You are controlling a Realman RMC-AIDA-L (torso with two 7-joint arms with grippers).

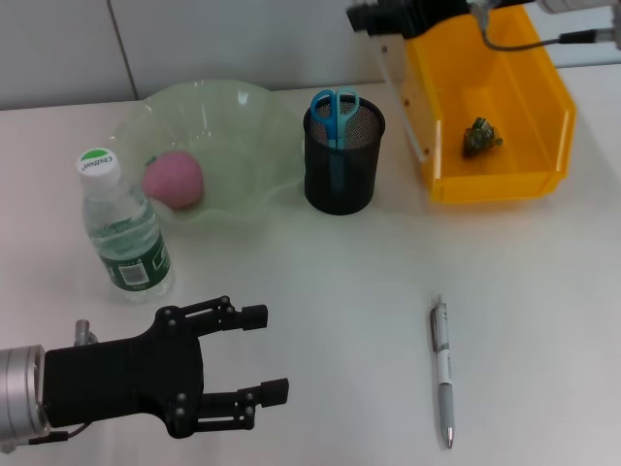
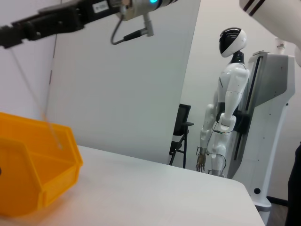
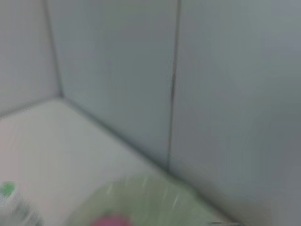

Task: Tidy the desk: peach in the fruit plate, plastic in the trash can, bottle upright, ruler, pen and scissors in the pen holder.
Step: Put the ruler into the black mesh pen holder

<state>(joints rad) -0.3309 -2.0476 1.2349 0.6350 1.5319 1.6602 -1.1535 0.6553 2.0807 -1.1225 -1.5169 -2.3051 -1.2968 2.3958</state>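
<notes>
Nearest, the left gripper (image 1: 262, 351) hovers with fingers spread, in front of the upright bottle (image 1: 124, 231), holding nothing. Right of the bottle the pen (image 1: 442, 369) lies flat, likely next for the pen holder (image 1: 343, 155). Beyond that holder, the right gripper (image 1: 383, 17) hangs over the trash can (image 1: 543, 97); I cannot tell its fingers' state.

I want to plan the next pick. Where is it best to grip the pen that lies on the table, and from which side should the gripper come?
Probably from straight above, at the middle of the pen barrel, fingers closing across its width. It lies flat on the table, nearly front to back, so only its long sides are free. The open left gripper is nearer; the right gripper is up by the yellow bin.
</notes>
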